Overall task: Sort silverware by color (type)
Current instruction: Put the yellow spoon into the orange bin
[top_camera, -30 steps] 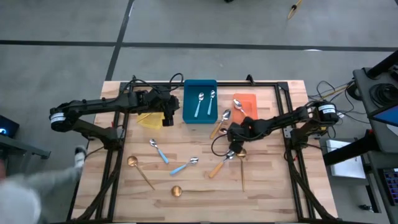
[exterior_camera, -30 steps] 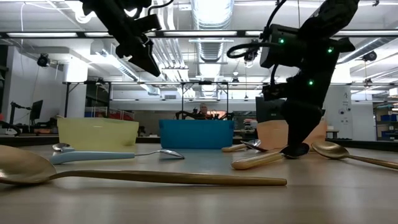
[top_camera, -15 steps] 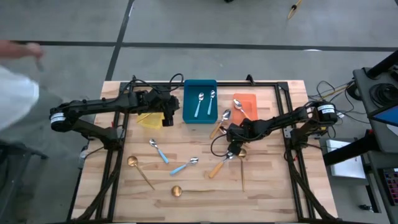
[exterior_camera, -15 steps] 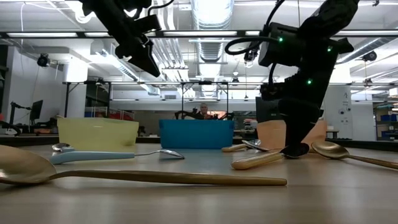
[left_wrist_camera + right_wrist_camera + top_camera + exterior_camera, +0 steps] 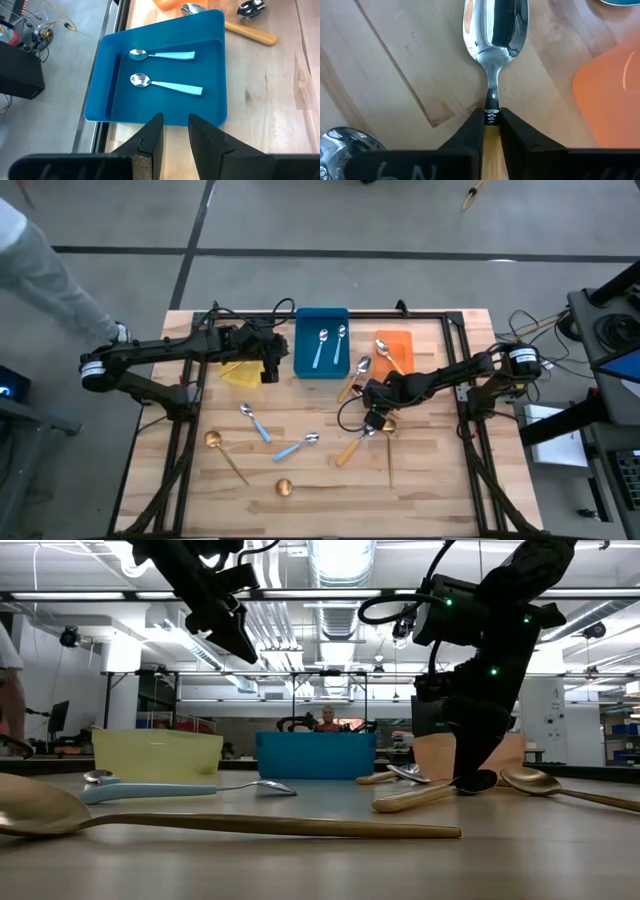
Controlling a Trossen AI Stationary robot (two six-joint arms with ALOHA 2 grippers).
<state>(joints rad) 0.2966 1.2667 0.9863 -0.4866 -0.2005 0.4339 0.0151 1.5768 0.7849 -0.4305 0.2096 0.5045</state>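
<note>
My right gripper [image 5: 370, 423] is down at the table's middle right, shut on an orange-handled spoon [image 5: 352, 446] that lies flat on the wood. A second orange-handled spoon [image 5: 354, 378] lies just beyond it, and a gold spoon [image 5: 389, 448] lies to its right. Two blue-handled spoons [image 5: 256, 423] [image 5: 297, 447] and two more gold spoons [image 5: 224, 452] [image 5: 300, 487] lie toward the near left. My left gripper [image 5: 175, 125] hangs open and holds nothing, up by the blue bin's [image 5: 105, 90] left side. My right gripper pinches the spoon's neck [image 5: 491, 114] between its two fingers, where the silver stem meets the orange handle. The fingers come steeply from above and stand on either side of the neck. The spoon lies flat on the table, bowl [image 5: 495, 27] ahead of the fingertips.
The blue bin [image 5: 308, 366] at the far middle holds two blue-handled spoons. The orange bin [image 5: 402, 340] to its right holds one spoon, and the yellow bin [image 5: 238, 372] sits under my left arm. Another spoon bowl [image 5: 345, 142] lies close beside my right fingers. A person stands beyond the far left corner.
My right arm has shifted slightly and its gripper has closed, my left arm has not moved, and the spoons lie where they were. A person outside the table's left edge has walked from the near side toward the far side.
</note>
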